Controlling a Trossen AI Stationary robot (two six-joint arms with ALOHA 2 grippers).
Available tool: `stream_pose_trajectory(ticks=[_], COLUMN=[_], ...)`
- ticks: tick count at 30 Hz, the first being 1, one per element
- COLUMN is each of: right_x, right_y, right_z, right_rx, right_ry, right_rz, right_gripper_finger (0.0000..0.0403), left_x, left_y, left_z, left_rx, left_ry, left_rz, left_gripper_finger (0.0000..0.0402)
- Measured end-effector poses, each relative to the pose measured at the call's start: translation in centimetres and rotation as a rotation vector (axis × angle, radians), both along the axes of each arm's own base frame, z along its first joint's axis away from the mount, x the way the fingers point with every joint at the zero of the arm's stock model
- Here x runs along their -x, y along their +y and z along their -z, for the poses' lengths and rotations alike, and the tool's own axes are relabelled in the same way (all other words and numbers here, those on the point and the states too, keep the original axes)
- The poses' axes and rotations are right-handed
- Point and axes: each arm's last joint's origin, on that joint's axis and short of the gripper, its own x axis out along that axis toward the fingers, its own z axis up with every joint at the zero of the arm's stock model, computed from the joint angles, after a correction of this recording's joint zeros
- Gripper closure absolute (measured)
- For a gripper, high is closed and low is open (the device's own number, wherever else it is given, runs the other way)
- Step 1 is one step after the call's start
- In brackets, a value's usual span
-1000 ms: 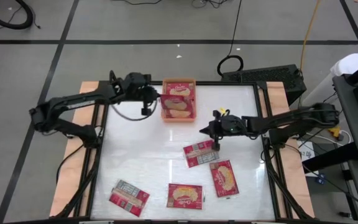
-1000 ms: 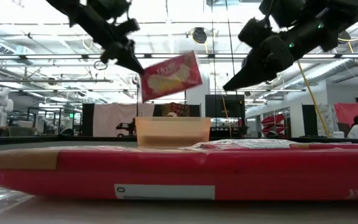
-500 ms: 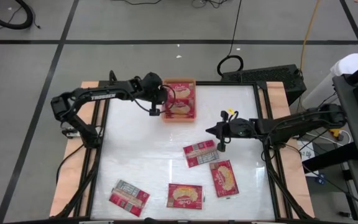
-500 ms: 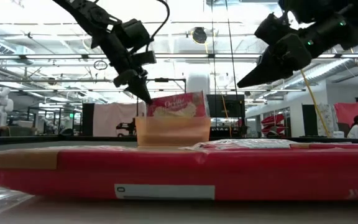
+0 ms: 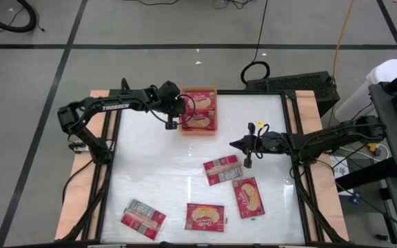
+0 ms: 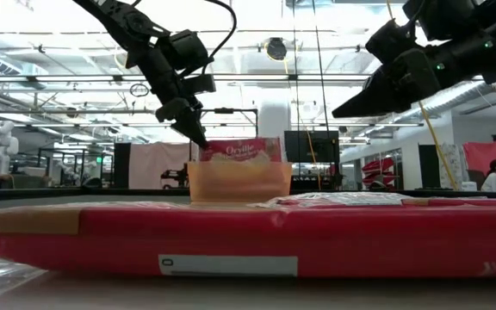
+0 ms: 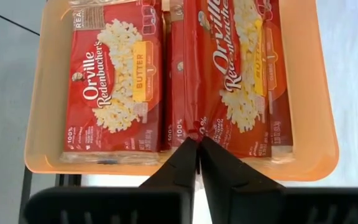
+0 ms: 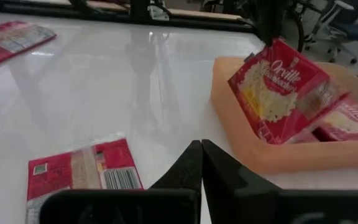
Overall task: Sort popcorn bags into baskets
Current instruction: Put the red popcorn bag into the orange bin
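Observation:
My left gripper (image 5: 177, 117) stands at the left wall of the orange basket (image 5: 198, 89), starting to open to let go of a red popcorn bag (image 7: 235, 74). That bag leans tilted in the basket's near half (image 8: 278, 93). A second bag (image 7: 114, 87) lies flat in the far half. In the low view the first bag's top (image 6: 241, 151) shows above the basket's rim (image 6: 239, 181), with the left gripper (image 6: 201, 142) beside it. My right gripper (image 5: 232, 145) hangs shut with nothing in it over the table's middle right, above a bag that lies back up (image 5: 222, 169). My left gripper still has the bag between its two fingers at a corner of the short end (image 7: 194, 128) nearest the basket's left wall. The fingers slant down from the table's left side. The bag is tilted, that corner (image 8: 275, 45) raised and its lower edge down in the basket.
Loose bags lie on the white table's near half: one face up (image 5: 249, 196), one at the near middle (image 5: 205, 217), one at the near left (image 5: 143, 219). In the low view a bag (image 6: 248, 241) fills the foreground. People and equipment show in the room beyond.
My left gripper has gone down and toward the basket with its bag. The bag hung clear above the basket and now sits tilted inside it, its top just over the rim. My right gripper has drawn back a little toward the table's right edge.

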Motion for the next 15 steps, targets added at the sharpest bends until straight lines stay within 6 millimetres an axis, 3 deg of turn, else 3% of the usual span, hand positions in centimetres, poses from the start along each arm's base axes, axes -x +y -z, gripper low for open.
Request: stream_pose_trajectory(ticks=[9,15], right_x=[0.0,0.0], right_y=[0.0,0.0], right_z=[0.0,-0.2], right_rx=[0.001,-0.066], right_ry=[-0.002,-0.029], right_rz=[-0.006,0.018], right_gripper_finger=[0.0403,0.0403], left_x=[-0.2,0.7], left_y=[0.1,-1.0], left_z=[-0.2,-2.7], left_rx=[-0.031,-0.079], left_ry=[-0.012,-0.070], left_rz=[-0.081,-0.249], left_gripper_finger=[0.0264,0.0222])
